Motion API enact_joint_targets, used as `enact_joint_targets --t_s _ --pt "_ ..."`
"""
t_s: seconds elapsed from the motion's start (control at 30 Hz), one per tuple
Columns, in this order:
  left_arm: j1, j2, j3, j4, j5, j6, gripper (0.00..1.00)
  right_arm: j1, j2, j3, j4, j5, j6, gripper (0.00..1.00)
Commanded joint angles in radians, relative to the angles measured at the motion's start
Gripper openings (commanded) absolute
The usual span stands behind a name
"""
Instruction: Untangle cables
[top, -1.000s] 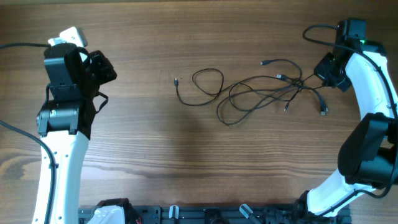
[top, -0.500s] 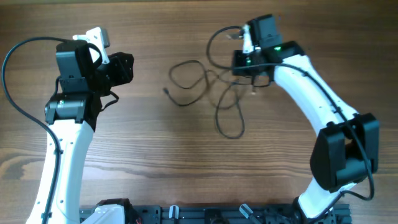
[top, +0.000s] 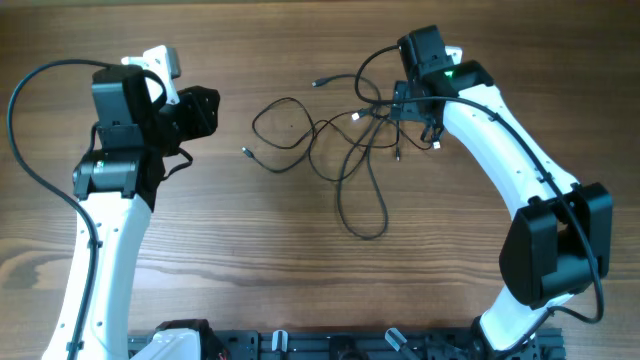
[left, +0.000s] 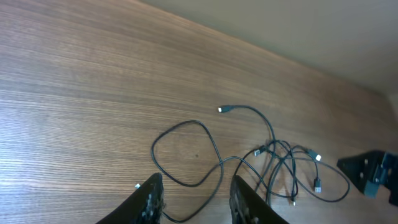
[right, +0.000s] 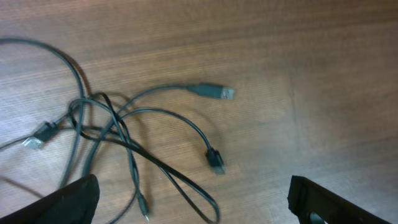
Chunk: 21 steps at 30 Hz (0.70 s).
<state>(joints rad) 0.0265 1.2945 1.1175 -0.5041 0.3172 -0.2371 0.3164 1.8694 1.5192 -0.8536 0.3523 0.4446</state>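
The left jaws stand partly apart with nothing between them. In the left wrist view their two dark fingers (left: 151, 198) rise from the lower edge, above the wooden surface (top: 210, 270) and clear of the cords. From overhead, the left arm (top: 108, 180) stands at the left side, its head pointing right toward the middle.

The cables (top: 345, 140) lie on the surface between the two arms, thin black cords crossing one another. At their left end a rounded loop (top: 282, 130) lies open, with a small plug end (top: 246, 152) at its lower left. A second plug (top: 317, 82) sticks out at the top. The strands cross most densely in a knot (top: 365, 115) just right of the loop. A long narrow loop (top: 368, 228) trails from there toward the bottom of the overhead view.

The right jaws are spread wide and hold nothing. The right wrist view shows one finger (right: 62, 199) in the lower left corner and the other in the lower right, with strands running on the surface between them. A silver-tipped plug (right: 214, 91) and a small black plug (right: 214, 160) lie there too. Overhead, the right arm (top: 500, 150) extends in from the right, its head over the right end of the tangle. I cannot tell whether it touches the cords.
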Motion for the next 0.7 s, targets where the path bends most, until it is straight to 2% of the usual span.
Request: enact_joint_targets --t_s 0.0,0.03,0.1,0.17,0.3,0.37,0.4,0.43,0.53,0.67 --pt "-0.032 0.003 0.014 -0.013 0.023 0.024 0.36 0.010 -0.008 0.011 0.081 -0.152 -0.139 1.00" --pt "-0.043 0.003 0.014 -0.012 0.022 0.024 0.36 0.011 -0.008 0.011 0.127 -0.334 -0.272 1.00" --pt "-0.051 0.003 0.014 -0.010 0.003 0.024 0.36 0.011 -0.004 0.010 0.105 -0.425 -0.205 1.00" --pt "-0.051 0.003 0.014 -0.008 -0.008 0.024 0.36 0.013 0.023 0.005 0.048 -0.425 -0.141 1.00" --pt "-0.051 0.003 0.014 -0.009 -0.020 0.024 0.36 0.034 0.082 -0.089 0.098 -0.396 -0.002 1.00" --pt "-0.051 0.003 0.014 -0.009 -0.019 0.024 0.36 0.035 0.096 -0.114 0.142 -0.394 0.050 0.94" --pt "-0.051 0.003 0.014 -0.009 -0.020 0.024 0.36 0.037 0.121 -0.121 0.154 -0.330 0.156 0.87" --pt "-0.051 0.003 0.014 -0.009 -0.020 0.024 0.36 0.038 0.131 -0.121 0.156 -0.325 0.174 0.86" --pt "-0.051 0.003 0.014 -0.009 -0.020 0.024 0.36 0.048 0.153 -0.121 0.157 -0.315 0.253 0.72" --pt "-0.051 0.003 0.014 -0.010 -0.019 0.024 0.36 0.073 0.153 -0.121 0.112 -0.244 0.375 0.78"
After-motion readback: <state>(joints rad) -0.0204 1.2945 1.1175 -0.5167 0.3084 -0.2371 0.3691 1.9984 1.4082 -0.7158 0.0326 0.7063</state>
